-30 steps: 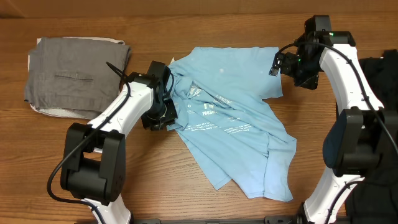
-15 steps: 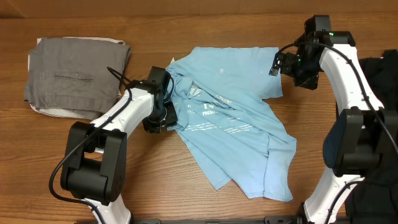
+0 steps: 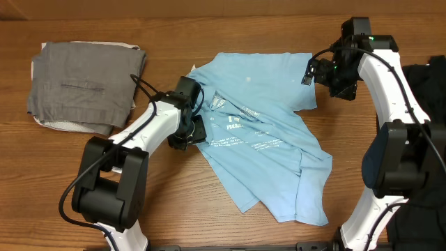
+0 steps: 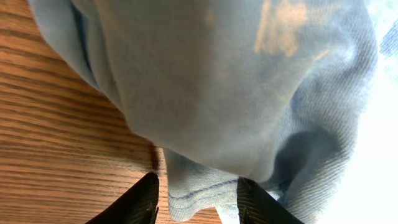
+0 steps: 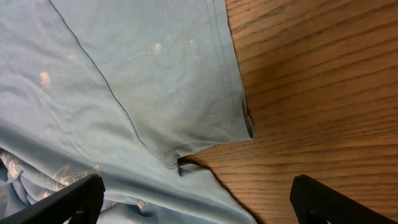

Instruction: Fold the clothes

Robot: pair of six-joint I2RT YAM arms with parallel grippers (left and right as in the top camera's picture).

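The clothes, a light blue T-shirt point(image 3: 268, 150), lie crumpled mid-table with small white text facing up. My left gripper point(image 3: 189, 132) is low at the shirt's left edge. In the left wrist view a stitched hem of the shirt point(image 4: 199, 193) hangs between the two fingers of the left gripper point(image 4: 198, 204). The jaws stand apart, with a sliver of table showing beside the left finger point(image 4: 140, 200). My right gripper point(image 3: 311, 72) hovers wide open over the shirt's back right corner. The right wrist view shows the right gripper point(image 5: 202, 205) over the shirt's hemmed edge point(image 5: 155, 93) and bare wood.
A folded grey garment point(image 3: 83, 84) on a white layer sits at the back left. Something black point(image 3: 433, 90) lies at the table's right edge, behind the right arm. Bare wood lies in front of and to the right of the shirt.
My left gripper has shifted a little to the right, in against the shirt's left edge, and its jaws have widened. The right arm has not moved.
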